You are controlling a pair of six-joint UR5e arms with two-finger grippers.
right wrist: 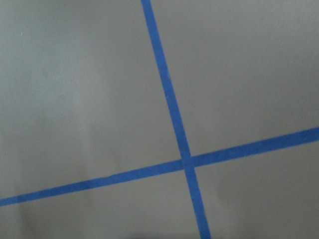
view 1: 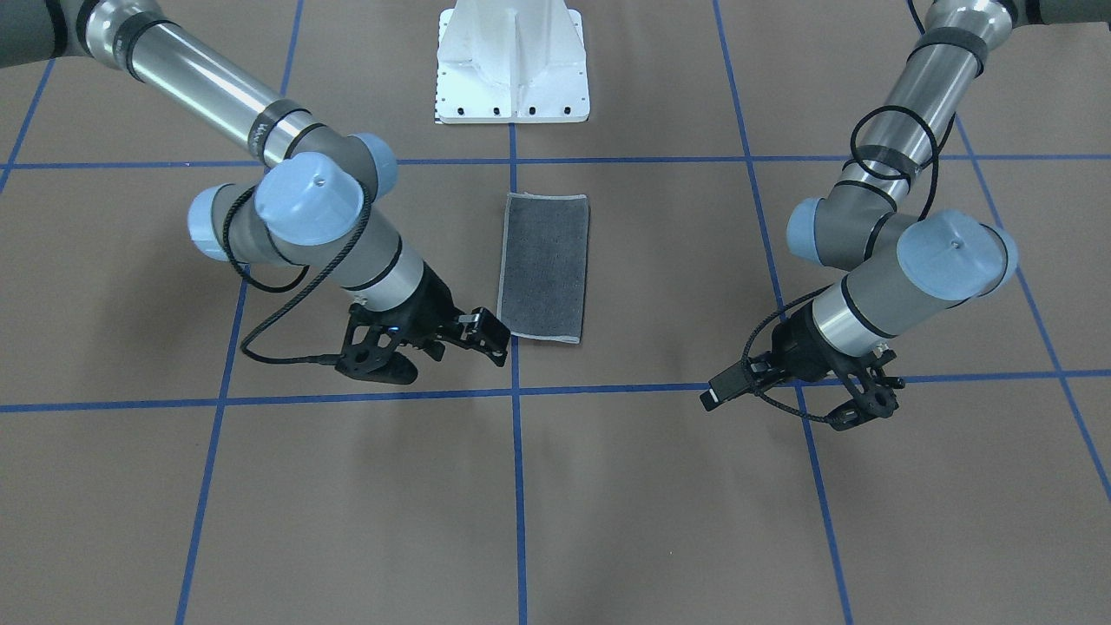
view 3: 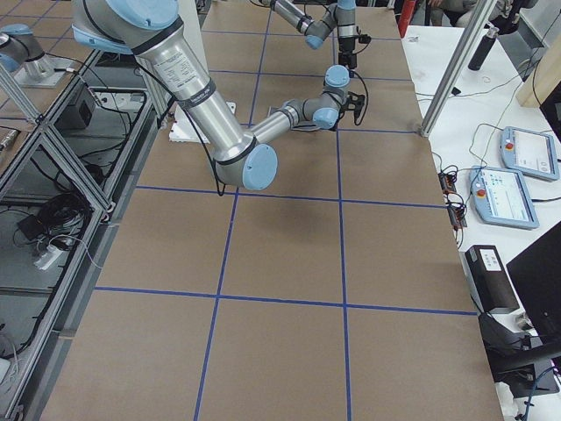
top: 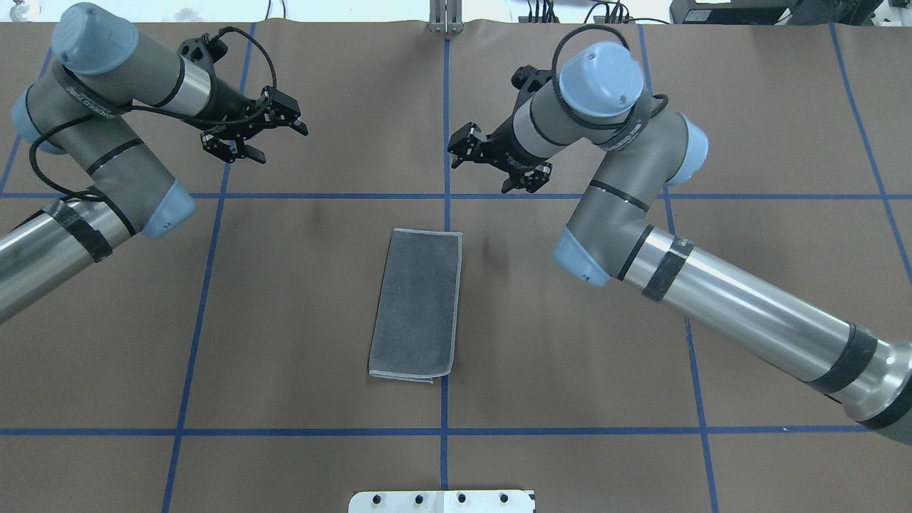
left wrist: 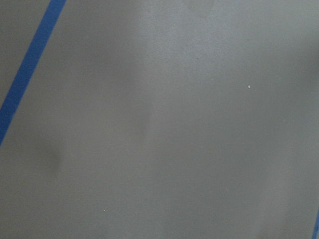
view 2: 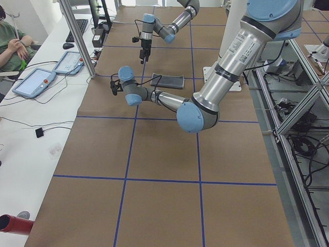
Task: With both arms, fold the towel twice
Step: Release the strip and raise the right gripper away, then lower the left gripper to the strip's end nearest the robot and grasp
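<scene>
The towel [view 1: 545, 265] lies flat on the brown table as a narrow rectangle, dark grey face up, with a pale stitched border; no pink shows. It also shows in the overhead view [top: 419, 303]. My left gripper [top: 293, 117] hovers open and empty over the table, beyond the towel's far end and well to the left; in the front view [view 1: 719, 389] it is at the right. My right gripper [top: 458, 147] is open and empty just beyond the towel's far right corner, and in the front view [view 1: 493, 334] it is close beside that corner. Both wrist views show only brown paper and blue tape.
The white pedestal base [view 1: 512, 65] stands at the robot's side of the table. Blue tape lines [top: 445, 196] grid the brown paper. A metal pole [view 2: 77, 41] and a desk with teach pendants [view 2: 33, 82] border the far edge.
</scene>
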